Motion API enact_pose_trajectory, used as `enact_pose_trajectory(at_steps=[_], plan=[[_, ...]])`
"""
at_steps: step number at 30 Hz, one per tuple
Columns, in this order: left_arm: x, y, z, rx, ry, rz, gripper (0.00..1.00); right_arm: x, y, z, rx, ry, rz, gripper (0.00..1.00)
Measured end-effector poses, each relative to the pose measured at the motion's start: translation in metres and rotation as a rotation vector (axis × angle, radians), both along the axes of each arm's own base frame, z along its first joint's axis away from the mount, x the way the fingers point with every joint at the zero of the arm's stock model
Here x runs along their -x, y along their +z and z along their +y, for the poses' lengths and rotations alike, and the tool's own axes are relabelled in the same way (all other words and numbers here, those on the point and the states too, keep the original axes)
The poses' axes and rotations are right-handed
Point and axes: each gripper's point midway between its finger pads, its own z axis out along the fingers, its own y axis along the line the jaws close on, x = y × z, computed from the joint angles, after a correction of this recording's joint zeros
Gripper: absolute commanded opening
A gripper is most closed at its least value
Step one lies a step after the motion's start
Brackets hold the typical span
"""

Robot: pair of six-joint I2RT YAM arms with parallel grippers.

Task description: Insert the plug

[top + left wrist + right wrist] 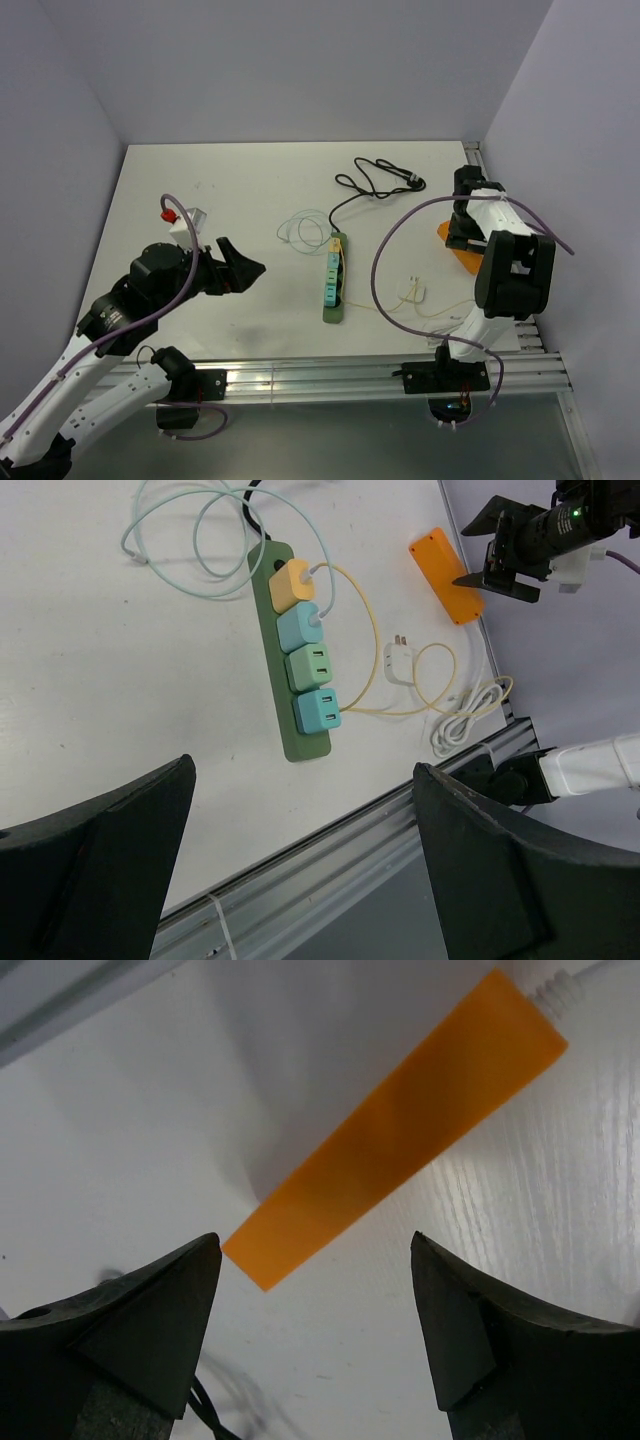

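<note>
A white two-prong plug (400, 663) (411, 292) on a yellowish cord lies loose on the table, right of the green power strip (305, 745) (331, 310). The strip carries several coloured adapters in a row. My left gripper (245, 262) (304, 768) hovers left of the strip, open and empty. At the right side of the table my right gripper (455, 222) (315, 1238) is open just above an orange block (400, 1130) (458, 255) (447, 575), with nothing between its fingers.
A black cable (375, 180) loops behind the strip, and a pale green cable (300, 228) coils at its left. A white cord bundle (465, 715) lies by the aluminium rail (330, 378) at the near edge. Walls close in on the left, back and right.
</note>
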Motion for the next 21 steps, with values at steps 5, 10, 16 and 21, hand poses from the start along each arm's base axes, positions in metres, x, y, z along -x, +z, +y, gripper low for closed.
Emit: enact_pose_trajectory(at_steps=[5, 10, 16, 21], plan=[[0.001, -0.002, 0.001, -0.012, -0.006, 0.0, 0.95, -0.003, -0.006, -0.02, 0.021, -0.011, 0.003, 0.81], [0.001, -0.003, -0.001, -0.013, -0.013, 0.005, 0.95, -0.005, -0.019, -0.029, 0.014, -0.022, 0.009, 0.75], [0.0, -0.005, -0.002, -0.018, -0.013, 0.013, 0.95, -0.011, -0.05, -0.033, -0.022, -0.012, 0.059, 0.48], [0.001, -0.004, -0.001, -0.015, -0.011, 0.012, 0.94, -0.029, -0.049, -0.029, -0.054, 0.056, 0.021, 0.0]])
